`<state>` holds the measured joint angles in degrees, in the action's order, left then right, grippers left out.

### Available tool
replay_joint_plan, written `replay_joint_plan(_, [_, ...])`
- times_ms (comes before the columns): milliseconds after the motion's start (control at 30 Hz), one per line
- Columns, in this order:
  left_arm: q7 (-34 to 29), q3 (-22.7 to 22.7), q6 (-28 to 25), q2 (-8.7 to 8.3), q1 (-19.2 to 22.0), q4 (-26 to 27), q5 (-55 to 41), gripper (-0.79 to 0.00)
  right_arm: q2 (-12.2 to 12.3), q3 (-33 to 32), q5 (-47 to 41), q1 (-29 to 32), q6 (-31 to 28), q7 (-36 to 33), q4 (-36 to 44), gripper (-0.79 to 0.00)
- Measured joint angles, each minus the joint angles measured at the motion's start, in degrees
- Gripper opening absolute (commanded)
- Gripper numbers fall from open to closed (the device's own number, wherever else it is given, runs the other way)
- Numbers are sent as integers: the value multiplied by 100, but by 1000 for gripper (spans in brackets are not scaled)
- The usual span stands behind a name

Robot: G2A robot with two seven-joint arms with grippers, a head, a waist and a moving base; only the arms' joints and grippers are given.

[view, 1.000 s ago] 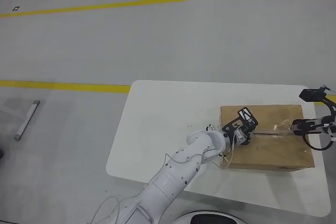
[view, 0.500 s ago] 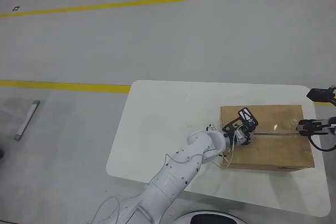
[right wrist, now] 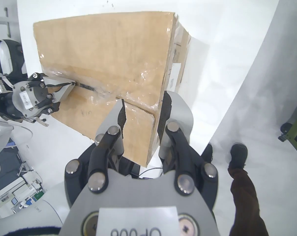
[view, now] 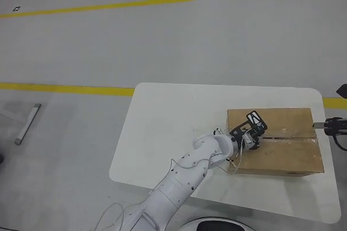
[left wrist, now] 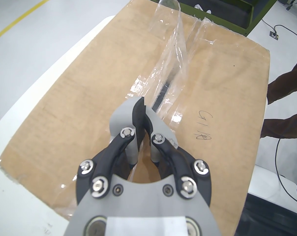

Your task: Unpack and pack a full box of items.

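Note:
A brown cardboard box (view: 283, 153) lies on the right half of the white table (view: 173, 127). Clear tape (left wrist: 174, 47) along its top seam is partly peeled, and a loose strip stands up from the lid. My left gripper (left wrist: 141, 100) is shut, with its tips on the seam near the box's left end (view: 257, 137); the tape runs beside its fingers, and I cannot tell whether any is pinched. My right gripper (right wrist: 144, 98) is open in the air just past the box's right end (view: 327, 124), holding nothing. The box (right wrist: 101, 42) and the left gripper (right wrist: 73, 83) lie beyond it.
A green metal cart (left wrist: 212, 1) stands on the floor past the box's far end. Bare tabletop stretches left of the box (view: 162, 150) and in front of it. The table's right edge (view: 332, 173) runs close to the box.
My right gripper has drawn back to the right, from over the box's taped seam to beyond its right end. The left gripper and the box have stayed put.

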<state>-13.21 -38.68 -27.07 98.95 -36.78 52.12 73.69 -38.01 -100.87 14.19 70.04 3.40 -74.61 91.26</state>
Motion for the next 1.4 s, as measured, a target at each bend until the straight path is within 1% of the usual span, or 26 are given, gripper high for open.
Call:
replay_joint_plan(33, [-5,-3,-8,1,-3,7,6,-785,0,-71,-82,21,-9,66,-50,-194])
replay_joint_plan(100, [-12,-12,-27,3,-10,24,13,-785,-15,-206,-419,75,-125,211,-157,-160])
replay_joint_plan(133, [-14,-17,-34,4,-13,32,18,-785,-27,-251,-623,96,-203,276,-216,-37])
replay_joint_plan(167, [-18,-22,-43,4,-17,42,26,-785,-47,-290,-935,123,-298,365,-315,0])
replay_joint_plan(367, [-38,-50,-80,5,-39,77,67,-785,-149,-99,-2218,152,-560,610,-752,0])
replay_joint_plan(500, [-51,-69,-86,3,-67,113,93,-785,-205,73,-2794,49,-685,758,-1054,0])
replay_joint_plan(867, [-93,-128,-57,-7,-156,209,174,-785,-213,124,-2788,72,-700,845,-1043,0])
replay_joint_plan(1000, [-128,-133,-79,-5,-182,227,186,-785,-210,281,-2532,92,-371,896,-884,0])
replay_joint_plan(1033, [-134,-136,-82,-4,-185,231,188,-785,-208,308,-2513,63,-296,882,-879,-348])
replay_joint_plan(1067, [-139,-141,-86,-3,-187,235,191,-785,-207,347,-2492,18,-206,876,-891,-551])
replay_joint_plan(1100, [-141,-145,-87,-3,-189,237,193,-785,-208,384,-2473,-19,-147,877,-908,-653])
replay_joint_plan(1133, [-144,-149,-88,-2,-191,239,196,-785,-209,428,-2455,-58,-91,877,-930,-785])
replay_joint_plan(1400, [-145,-222,-74,-12,-210,284,226,-785,-231,794,-2485,-466,209,714,-1193,-785])
